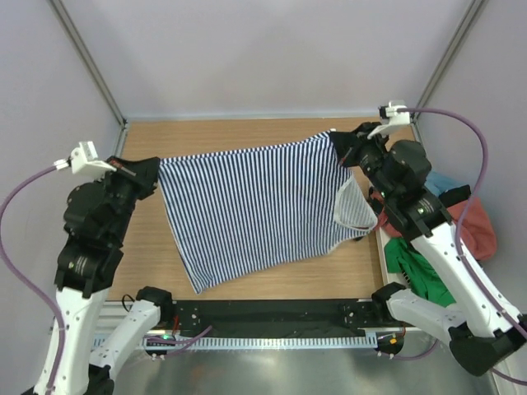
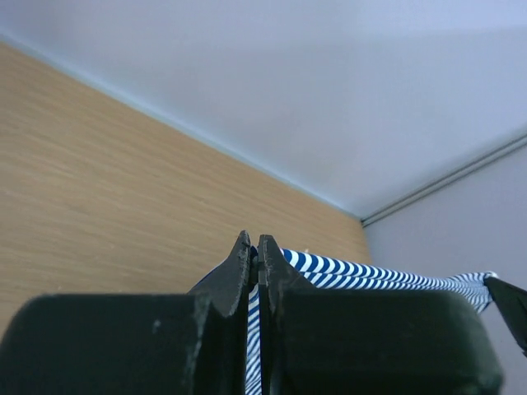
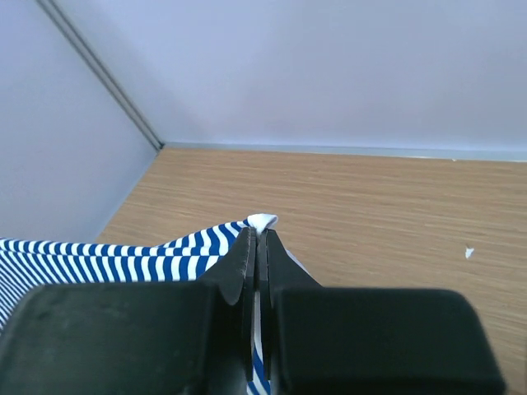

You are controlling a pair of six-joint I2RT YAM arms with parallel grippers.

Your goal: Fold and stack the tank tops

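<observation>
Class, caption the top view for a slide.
The left gripper and right gripper, jaws shut, hold the striped top spread over the table.

From the top view I read the striped tank top (image 1: 255, 210) as thin navy and white bands, with plain white trim (image 1: 337, 206) round the armhole at 3 o'clock. On my wrist feeds the same stripes look a brighter blue on white.

The table (image 1: 247, 138) is honey-brown wood grain and the walls (image 1: 272, 49) are pale lilac-grey.

Off the table at 4 o'clock is a heap: a rust-red garment (image 1: 484, 234), a bright green cloth (image 1: 416, 271) and a light blue scrap (image 1: 446, 183).

The left gripper (image 1: 156, 170) and right gripper (image 1: 338, 144) are black. The arms are black up top and white lower down. The cable (image 1: 484, 160) is mauve, and the rail (image 1: 272, 313) at 6 o'clock is black.
</observation>
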